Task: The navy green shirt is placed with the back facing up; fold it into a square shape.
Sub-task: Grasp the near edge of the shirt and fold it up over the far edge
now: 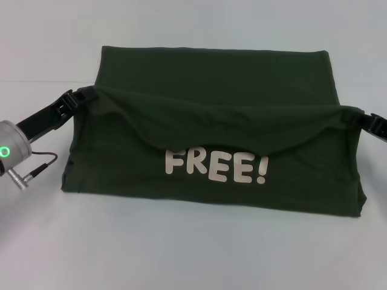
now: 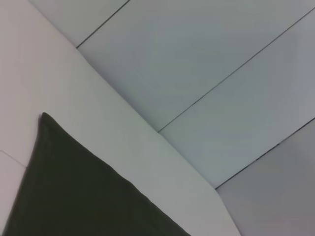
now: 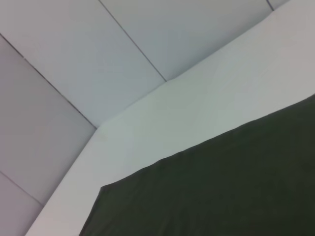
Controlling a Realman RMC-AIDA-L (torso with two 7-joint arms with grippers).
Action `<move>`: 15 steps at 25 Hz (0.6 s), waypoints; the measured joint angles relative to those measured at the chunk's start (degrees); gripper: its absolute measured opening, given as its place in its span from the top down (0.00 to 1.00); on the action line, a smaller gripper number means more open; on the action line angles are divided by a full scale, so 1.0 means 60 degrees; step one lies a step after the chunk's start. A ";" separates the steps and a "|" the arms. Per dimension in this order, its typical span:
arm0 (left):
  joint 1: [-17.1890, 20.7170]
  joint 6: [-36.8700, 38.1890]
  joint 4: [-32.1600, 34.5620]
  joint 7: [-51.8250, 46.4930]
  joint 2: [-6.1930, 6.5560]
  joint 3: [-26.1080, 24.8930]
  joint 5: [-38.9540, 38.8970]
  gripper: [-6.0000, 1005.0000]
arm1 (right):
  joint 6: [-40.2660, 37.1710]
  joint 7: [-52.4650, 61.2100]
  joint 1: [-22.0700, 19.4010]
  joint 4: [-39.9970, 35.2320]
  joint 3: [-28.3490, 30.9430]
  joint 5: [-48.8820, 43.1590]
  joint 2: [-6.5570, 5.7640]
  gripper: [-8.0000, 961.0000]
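So that its lifted edge folds evenly, the navy green shirt (image 1: 211, 151) is pinched at its left and right corners by the left gripper (image 1: 92, 92) and right gripper (image 1: 352, 111), the 2 closed on cloth.

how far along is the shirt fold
Partly done. The dark olive-green cloth T-shirt already lies narrowed to a wide band on the white table. In hand: the left hand and right hand hold its corners, carrying one edge over so the cream FREE! lettering shows. Left: lay it down and square it.
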 joint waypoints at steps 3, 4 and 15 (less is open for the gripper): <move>-0.0050 -0.0189 -0.0103 0.0238 -0.0052 0.0008 -0.0124 0.97 | 0.0175 -0.0126 0.0049 0.0034 0.0001 0.0006 0.0057 0.85; -0.0083 -0.0351 -0.0120 0.0340 -0.0093 0.0010 -0.0187 0.97 | 0.0233 -0.0182 0.0077 0.0061 0.0001 0.0013 0.0074 0.85; -0.0251 -0.1070 -0.0135 0.0826 -0.0320 0.0028 -0.0328 0.97 | 0.0876 -0.0350 0.0285 0.0259 0.0001 0.0019 0.0189 0.82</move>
